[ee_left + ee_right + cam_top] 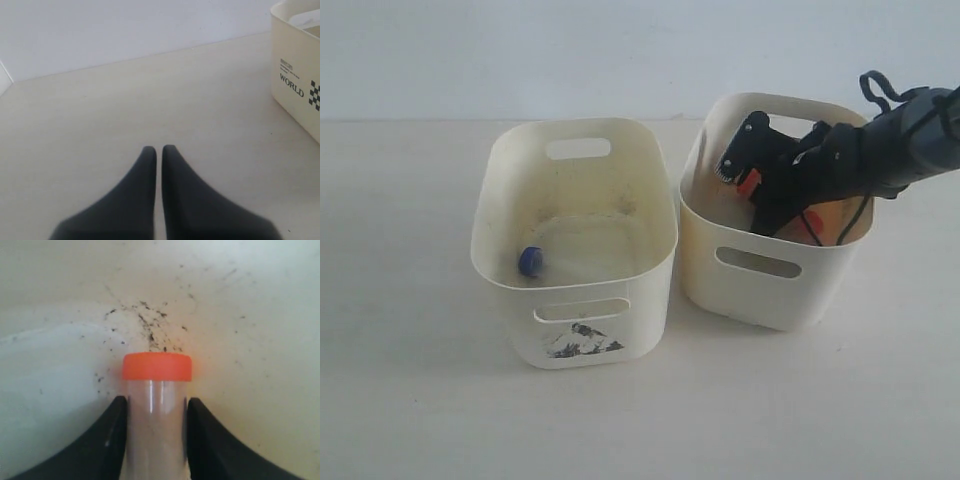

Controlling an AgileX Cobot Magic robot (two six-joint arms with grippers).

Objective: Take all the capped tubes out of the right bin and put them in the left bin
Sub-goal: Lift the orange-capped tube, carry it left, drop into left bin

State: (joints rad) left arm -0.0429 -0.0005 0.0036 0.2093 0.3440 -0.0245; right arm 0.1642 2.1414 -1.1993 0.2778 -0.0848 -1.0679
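My left gripper (156, 148): fingers together, nothing between them, poised over the bare table (100, 110); a cream bin wall (295, 85) printed WORLD stands off to one side of it, and I cannot tell which bin it belongs to. Left bin (640, 300): upright, mountain sticker (582, 342) below the front handle slot; one blue-capped tube (530, 261) lies on its floor against the near left wall. Right bin (760, 300): just beside the left bin, plain front; my right arm reaches down into it from the right. My right gripper (156, 399): fingers pressed on both sides of the orange-capped tube (156, 415), clamped on its clear body just under the cap; dark specks (150, 325) mark the bin's inner surface beyond the cap.
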